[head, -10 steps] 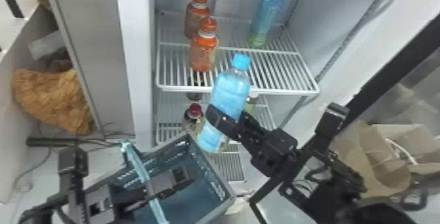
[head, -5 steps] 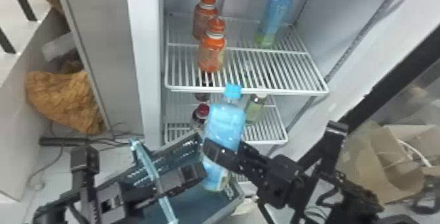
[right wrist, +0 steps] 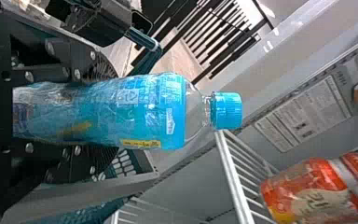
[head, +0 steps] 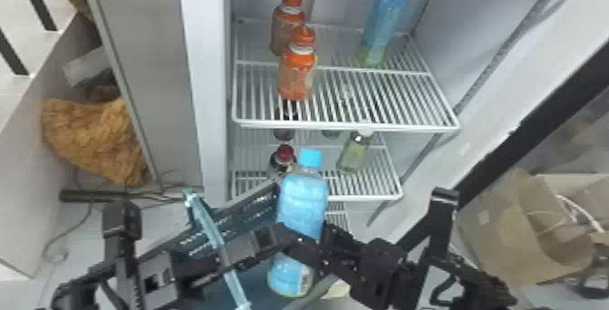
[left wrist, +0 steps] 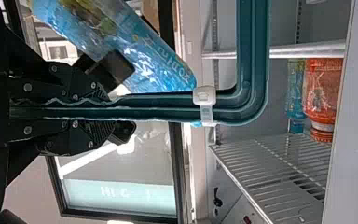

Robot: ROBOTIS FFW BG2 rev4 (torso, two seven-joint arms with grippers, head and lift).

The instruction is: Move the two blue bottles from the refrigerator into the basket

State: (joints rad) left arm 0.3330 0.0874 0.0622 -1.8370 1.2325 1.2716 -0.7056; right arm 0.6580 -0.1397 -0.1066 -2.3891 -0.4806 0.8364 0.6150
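R claw (right wrist: 106, 112) grips blue btl (head: 302, 200) over basket (head: 256, 207), we judge for drop-in; L claw (left wrist: 121, 100) clamps basket handle (left wrist: 168, 107), prob. for steadiness.

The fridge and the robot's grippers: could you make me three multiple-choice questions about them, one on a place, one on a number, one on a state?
1. Where is the blue bottle that no gripper holds?
A) In the basket
B) On a wire shelf
C) On the floor

2. How many orange bottles stand in the fridge?
A) Two
B) Three
C) Four

3. What state is the left gripper in?
A) Open and empty
B) Shut on a bottle
C) Shut on a teal handle

1: B, its base rests on the wires.
2: A, one stands in front of the other.
3: C, its fingers press the handle from both sides.
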